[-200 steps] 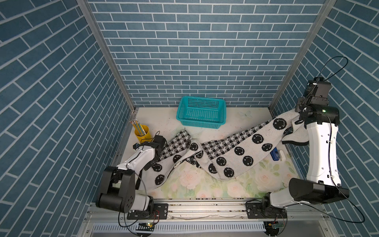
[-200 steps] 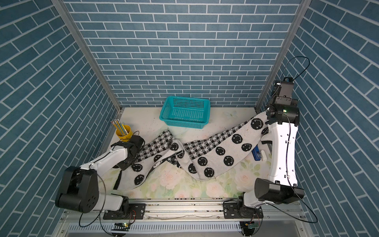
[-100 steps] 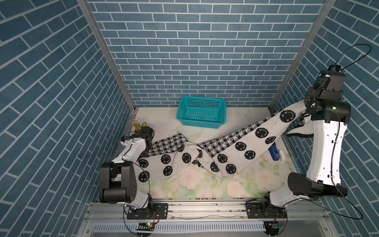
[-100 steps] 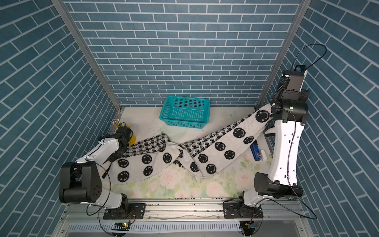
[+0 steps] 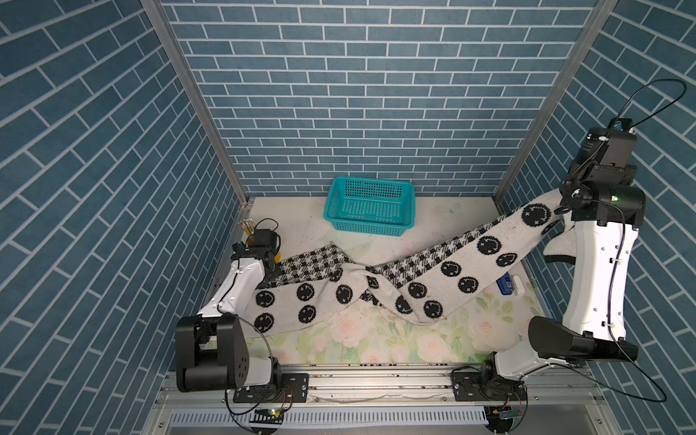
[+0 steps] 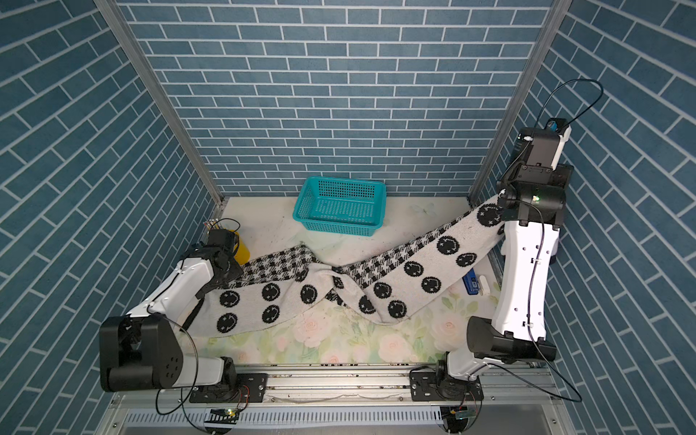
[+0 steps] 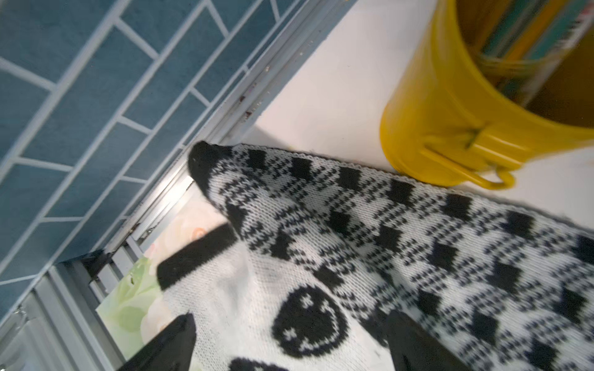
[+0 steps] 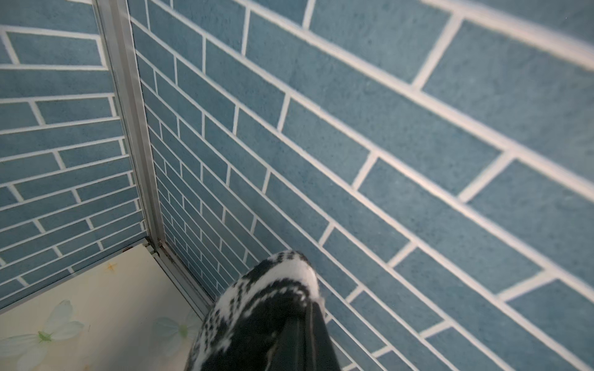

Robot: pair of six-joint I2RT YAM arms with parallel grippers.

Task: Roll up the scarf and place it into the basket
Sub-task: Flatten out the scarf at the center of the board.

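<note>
Closest to me, along the front edge of the flower-printed bench [image 5: 361, 341], two white-and-black arms rise from their rail. Just past them the long knitted scarf [image 5: 448, 269], white with black smiley faces and a black-and-white houndstooth band, stretches across the bench from the left edge to the right. Its left half lies flat, smileys up, with the check band on the far side. Near the middle it twists over itself, and from there the right half climbs off the surface towards the far right corner.

At the left edge the left gripper [image 7: 291, 318] sits low over the scarf's end. In the left wrist view its black fingers [image 7: 173, 345] stand well apart, with the cloth lying loose beneath them and nothing gripped. Right beside that end stands a yellow metal pencil cup [image 5: 278, 253].

Near the right edge a small blue object [image 5: 504, 285] with a white piece beside it lies just beside the scarf. Above it, the right gripper [image 8: 302, 321] is raised close to the right wall, its jaws pinched tight on the scarf's other end, and a short tail hangs behind the arm.

Farthest off, a rectangular teal plastic basket [image 5: 367, 226] with mesh walls stands at the middle of the far edge, apart from the scarf, which lies wholly outside it.
</note>
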